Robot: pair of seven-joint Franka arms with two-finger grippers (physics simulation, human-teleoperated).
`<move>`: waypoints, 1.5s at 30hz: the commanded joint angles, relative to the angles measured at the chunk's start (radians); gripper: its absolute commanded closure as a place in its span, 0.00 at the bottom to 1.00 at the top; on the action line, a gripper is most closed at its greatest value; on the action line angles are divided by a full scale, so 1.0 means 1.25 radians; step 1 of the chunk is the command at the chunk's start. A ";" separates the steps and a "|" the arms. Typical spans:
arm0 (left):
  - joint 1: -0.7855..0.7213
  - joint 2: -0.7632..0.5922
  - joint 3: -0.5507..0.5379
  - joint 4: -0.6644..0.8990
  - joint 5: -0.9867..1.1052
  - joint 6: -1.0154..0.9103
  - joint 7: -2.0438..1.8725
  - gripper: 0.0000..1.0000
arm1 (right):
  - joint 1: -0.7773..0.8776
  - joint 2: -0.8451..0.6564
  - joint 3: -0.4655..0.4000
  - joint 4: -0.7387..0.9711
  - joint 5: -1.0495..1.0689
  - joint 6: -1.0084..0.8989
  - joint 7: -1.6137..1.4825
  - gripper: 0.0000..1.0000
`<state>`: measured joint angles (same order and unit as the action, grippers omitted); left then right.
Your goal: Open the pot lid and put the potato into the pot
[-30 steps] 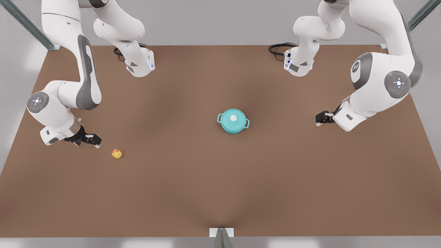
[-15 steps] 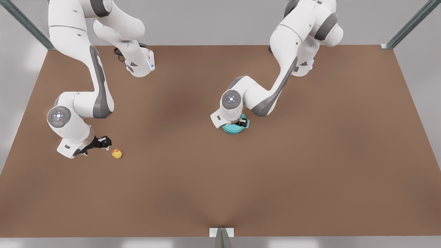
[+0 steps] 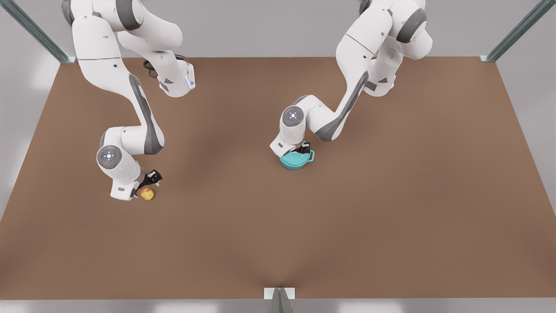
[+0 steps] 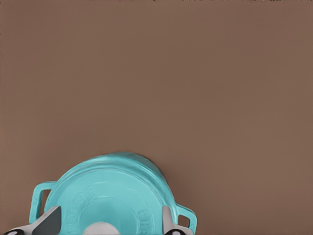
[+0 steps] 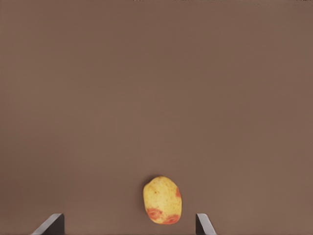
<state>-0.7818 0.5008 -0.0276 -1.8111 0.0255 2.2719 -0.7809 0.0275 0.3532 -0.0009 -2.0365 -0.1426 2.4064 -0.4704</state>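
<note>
Your left gripper [image 3: 302,151] hung fingers apart over the lid [image 4: 112,196], still on the pot [image 3: 296,161] mid-table [image 3: 391,195]: rigid, take its knob [image 4: 100,228]; right gripper [image 3: 150,182], fingers apart, straddled the small, probably roll-prone potato [image 5: 162,199] in the table's left half.

Teal pot [image 3: 296,161] near table centre, teal pot lid [image 4: 110,196] closed on it; small yellow, red-patched potato [image 3: 147,194] at its 9 o'clock, well apart

Your front view looked steeply down from the table's [image 3: 278,243] near edge, left wrist view hung close above the pot [image 4: 110,196], right wrist view close above the potato [image 5: 162,199], both shared with the front view.
</note>
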 commanded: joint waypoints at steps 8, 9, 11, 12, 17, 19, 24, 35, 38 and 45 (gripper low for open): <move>-0.025 -0.036 0.000 -0.089 0.014 0.085 -0.218 0.00 | -0.027 0.065 -0.003 0.006 0.002 0.096 -0.134 0.00; -0.025 -0.033 0.000 -0.089 0.014 0.085 -0.218 0.00 | -0.027 0.072 -0.003 0.006 0.002 0.096 -0.134 0.00; -0.025 -0.028 0.000 -0.089 0.014 0.093 -0.220 0.00 | -0.028 0.079 -0.003 0.002 0.002 0.096 -0.134 0.00; -0.025 -0.024 0.000 -0.089 0.014 0.094 -0.218 0.00 | -0.028 0.079 -0.003 -0.001 0.002 0.096 -0.135 0.00; -0.025 -0.015 0.000 -0.090 0.014 0.099 -0.232 0.35 | -0.039 0.089 -0.003 -0.013 0.001 0.095 -0.137 0.00; -0.024 -0.014 0.001 -0.090 0.014 0.099 -0.232 0.55 | -0.040 0.095 -0.003 -0.019 0.002 0.095 -0.146 0.00; -0.018 -0.025 0.010 -0.041 0.014 0.052 -0.226 0.64 | -0.048 0.117 -0.003 -0.019 0.002 0.096 -0.146 0.00; 0.295 0.207 0.052 0.288 0.052 0.000 0.122 0.63 | -0.051 0.137 -0.003 -0.002 0.000 0.097 -0.148 0.00; 0.294 0.208 0.050 0.292 0.053 0.002 0.123 0.00 | -0.063 0.144 -0.003 -0.002 -0.001 0.108 -0.161 0.00; 0.364 -0.021 0.074 0.321 -0.097 -0.436 0.604 0.00 | -0.069 0.149 -0.003 -0.002 -0.001 0.114 -0.166 0.00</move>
<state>-0.3361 0.5274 0.0597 -1.4237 0.0098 2.1030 -0.6784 -0.0571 0.5406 -0.0046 -2.0391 -0.1459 2.5439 -0.6396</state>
